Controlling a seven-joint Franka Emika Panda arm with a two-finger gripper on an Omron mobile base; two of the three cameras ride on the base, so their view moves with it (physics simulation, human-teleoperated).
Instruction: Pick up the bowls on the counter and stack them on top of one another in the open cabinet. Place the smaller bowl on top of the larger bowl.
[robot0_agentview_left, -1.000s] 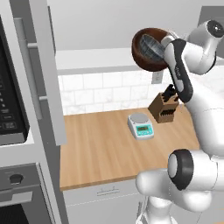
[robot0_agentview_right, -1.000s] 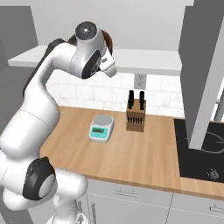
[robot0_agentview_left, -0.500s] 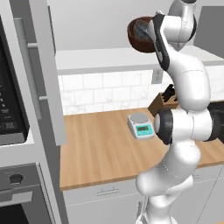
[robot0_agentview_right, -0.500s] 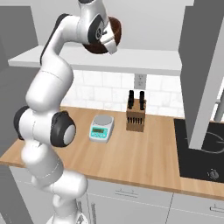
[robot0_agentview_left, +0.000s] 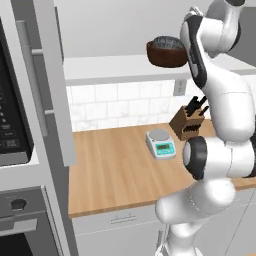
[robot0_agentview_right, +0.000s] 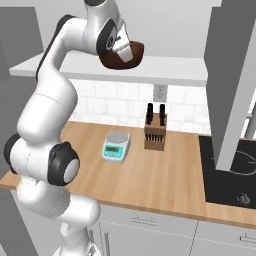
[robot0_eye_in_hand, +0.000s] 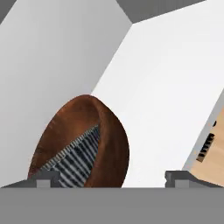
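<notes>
The larger bowl (robot0_agentview_left: 167, 54), glossy reddish-brown with the smaller grey striped bowl inside, stands upright on the white shelf floor of the open cabinet (robot0_agentview_left: 110, 67). In the hand view this bowl (robot0_eye_in_hand: 109, 131) lies just ahead of the fingertips, close to the cabinet's pale back wall and the shelf floor (robot0_eye_in_hand: 175, 87). My gripper (robot0_agentview_left: 186, 50) is right beside the bowl's rim at shelf height, and its fingertips (robot0_eye_in_hand: 43, 177) stand wide apart, so it is open. From the right the gripper (robot0_agentview_right: 117, 47) sits over the near side of the bowl (robot0_agentview_right: 125, 57). The smaller bowl is in view.
On the wooden counter (robot0_agentview_left: 115, 165) are a kitchen scale (robot0_agentview_left: 161, 143) and a brown knife block (robot0_agentview_left: 189, 123) by the tiled wall. A tall grey panel with a bar handle (robot0_agentview_left: 47, 75) stands at the left. A black cooktop (robot0_agentview_right: 230, 170) lies at the right.
The arm has carried the brown bowl from a tilted pose above the shelf down onto the shelf floor, where it now sits upright. The fingers stand apart now.
</notes>
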